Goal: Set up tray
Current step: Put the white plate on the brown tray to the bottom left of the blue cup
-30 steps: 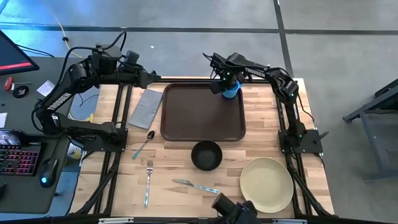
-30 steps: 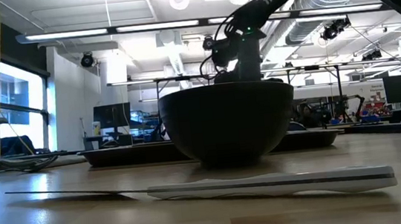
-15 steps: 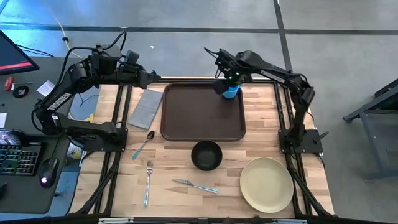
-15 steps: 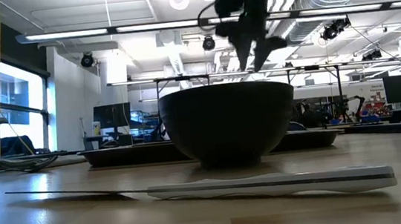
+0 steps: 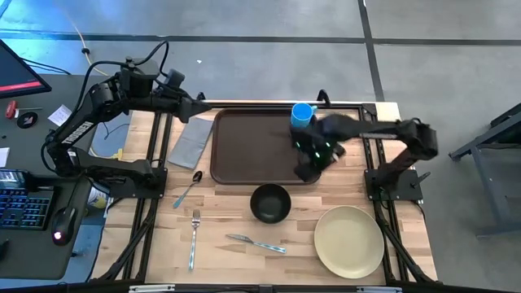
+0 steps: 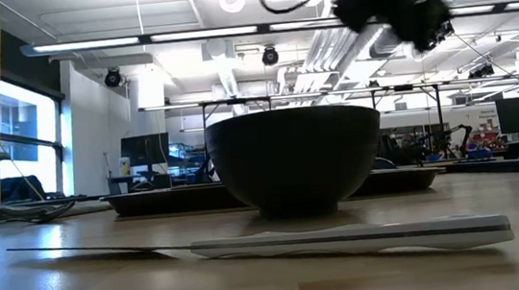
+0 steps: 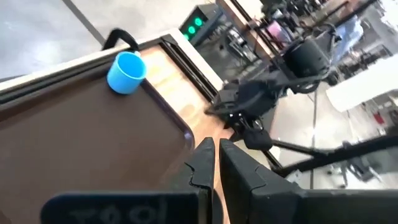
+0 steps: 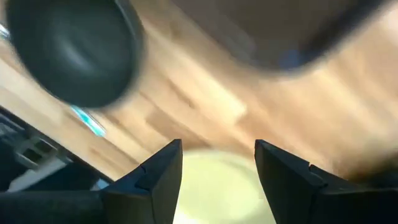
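a: where's the tray?
b: the tray (image 5: 264, 146) lies flat at the far middle of the table (image 5: 244, 224), long side running left to right. a blue cup (image 5: 302, 115) stands upright in its far right corner

a: and the right gripper?
b: the right gripper (image 5: 308, 167) hangs over the tray's near right corner, blurred. its fingers (image 8: 155, 174) are spread wide with nothing between them, and beyond them show the bowl (image 8: 71, 53) and the plate (image 8: 217, 186)

a: the left one?
b: the left gripper (image 5: 205, 103) sits off the tray's far left corner, above the grey napkin (image 5: 191, 140). its fingers (image 7: 204, 165) are pressed nearly together, holding nothing

a: what else is on the table?
b: a dark bowl (image 5: 270, 203) just in front of the tray, a beige plate (image 5: 349, 242) at the near right, a spoon (image 5: 188, 189) near the tray's near left corner, then a fork (image 5: 194, 238) and a knife (image 5: 256, 242) nearer the front edge, all apart from each other
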Controlling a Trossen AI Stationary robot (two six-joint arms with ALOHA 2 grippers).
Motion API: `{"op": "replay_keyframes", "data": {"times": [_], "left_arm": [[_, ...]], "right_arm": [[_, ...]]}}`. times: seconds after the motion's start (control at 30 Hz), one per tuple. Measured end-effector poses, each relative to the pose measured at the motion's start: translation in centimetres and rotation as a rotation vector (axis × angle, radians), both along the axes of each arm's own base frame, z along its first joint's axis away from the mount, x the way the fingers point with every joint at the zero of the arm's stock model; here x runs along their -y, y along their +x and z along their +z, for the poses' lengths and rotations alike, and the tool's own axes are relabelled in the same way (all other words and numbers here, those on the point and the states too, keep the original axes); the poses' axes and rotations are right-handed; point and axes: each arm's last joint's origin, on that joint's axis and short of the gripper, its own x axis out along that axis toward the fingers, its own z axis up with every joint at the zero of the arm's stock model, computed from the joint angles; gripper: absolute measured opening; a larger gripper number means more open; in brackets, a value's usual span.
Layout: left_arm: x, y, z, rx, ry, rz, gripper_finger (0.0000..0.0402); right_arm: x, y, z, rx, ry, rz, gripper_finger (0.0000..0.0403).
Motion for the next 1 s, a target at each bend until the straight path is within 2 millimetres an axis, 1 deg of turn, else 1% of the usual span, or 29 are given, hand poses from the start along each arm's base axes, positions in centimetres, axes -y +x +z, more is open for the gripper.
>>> {"op": "replay_keyframes", "data": {"times": [0.1,0.2,0.3,0.4,0.57,0.67,0.83,0.93,1.0], "left_arm": [[0.1,-0.1,-0.2,-0.028,0.013,-0.038,0.0058],[0.2,-0.2,-0.5,-0.063,0.029,-0.054,0.0058],[0.2,-0.3,-0.7,-0.083,0.023,-0.049,0.0058],[0.2,-0.3,-0.7,-0.087,0.029,-0.029,0.0058],[0.0,-0.3,-1.0,-0.125,0.115,-0.022,0.0058],[-0.1,-0.2,-1.6,-0.152,0.089,-0.030,0.0058],[0.0,0.0,-2.6,-0.200,0.047,-0.052,0.0058],[-0.2,0.2,-3.5,-0.238,0.022,-0.051,0.0058],[-0.3,0.4,-4.1,-0.250,-0.012,-0.037,0.0058]], "right_arm": [[-2.4,-2.1,-0.9,0.002,0.004,0.027,0.0192],[-4.2,-4.3,-1.9,0.002,-0.013,0.103,0.0192],[-5.1,-6.3,-3.1,-0.013,-0.037,0.187,0.0192],[-5.6,-7.7,-4.6,-0.032,-0.028,0.244,0.0192],[-6.4,-8.5,-7.6,-0.016,0.034,0.344,0.0192],[-6.8,-9.2,-9.3,-0.016,0.032,0.436,0.0192],[-6.8,-10.6,-11.6,-0.073,-0.072,0.538,0.0192],[-6.7,-10.8,-12.8,-0.049,-0.101,0.562,0.0192],[-6.7,-10.7,-13.5,-0.008,-0.081,0.568,0.0192]]}}
